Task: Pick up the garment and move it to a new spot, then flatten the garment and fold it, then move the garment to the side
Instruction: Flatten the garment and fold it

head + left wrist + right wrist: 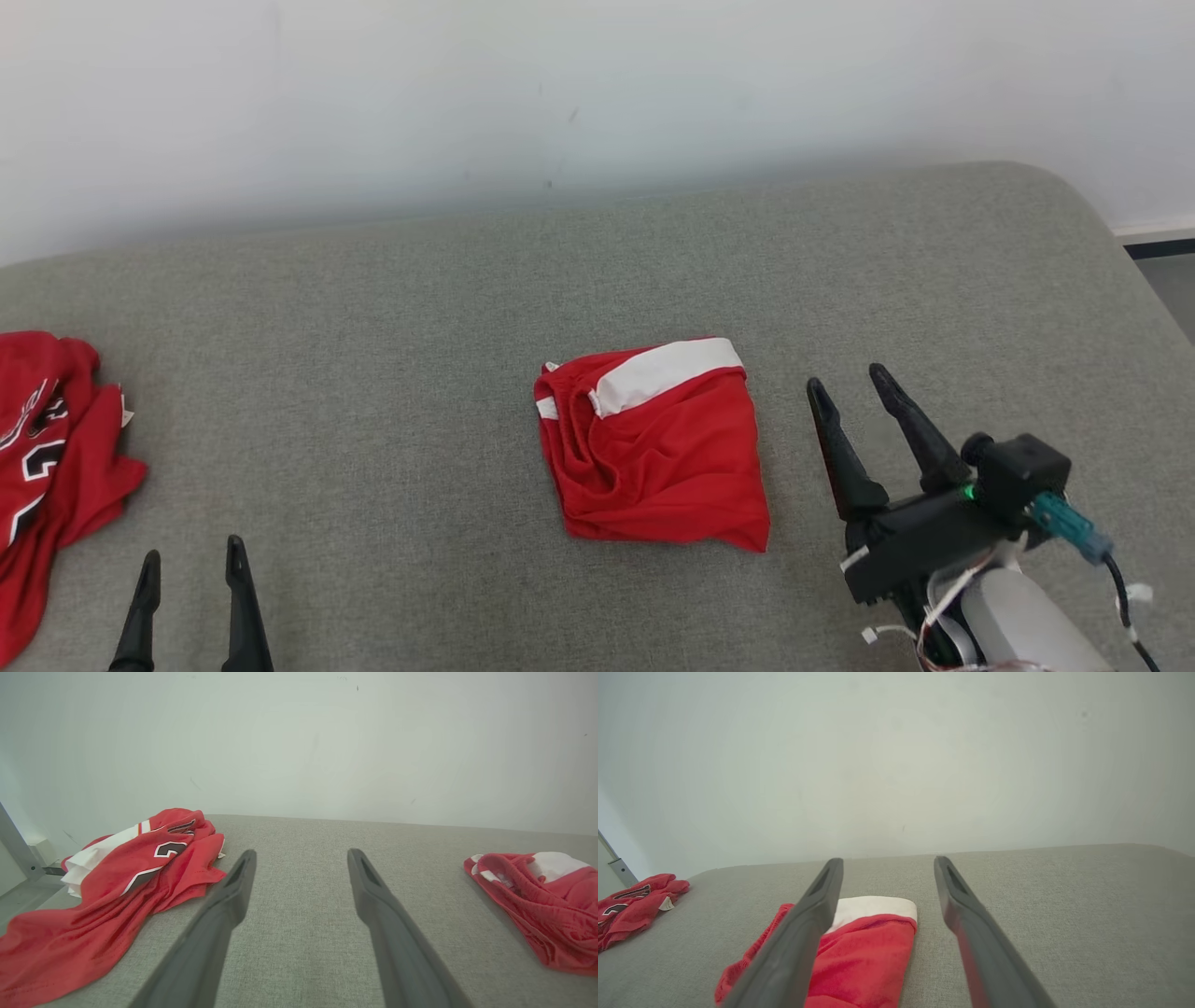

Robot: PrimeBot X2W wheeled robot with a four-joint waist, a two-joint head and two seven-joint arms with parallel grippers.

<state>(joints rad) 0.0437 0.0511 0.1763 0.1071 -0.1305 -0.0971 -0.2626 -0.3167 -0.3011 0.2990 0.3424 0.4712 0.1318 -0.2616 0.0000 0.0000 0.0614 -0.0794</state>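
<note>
**A:** Head view, left to right: what lies on the grey cushion (420, 308)?

**B:** A crumpled red jersey (56, 439) at the far left edge. The left gripper (192, 548) is low beside it. The folded red garment (653, 448) lies in the middle with its white band on the far side. The right gripper (846, 376) is just to its right, not touching it.

**A:** The jaws?

**B:** Both pairs are spread wide, with nothing between them.

**A:** What does the left wrist view add?

**B:** The jersey's white panel and its black-and-white number print. There is also a grey metal bar (18, 851) by the wall, past the cushion's left end. The head view gives the black camera block (1018, 471) on the right wrist, with a green light and a teal plug.

**A:** And the right wrist view?

**B:** Its left finger crosses in front of the folded red garment, which lies flat below it.

**A:** Counts?

**B:** 2 red pieces of clothing, 2 grippers with 2 dark fingers each, 1 cushion.
</note>
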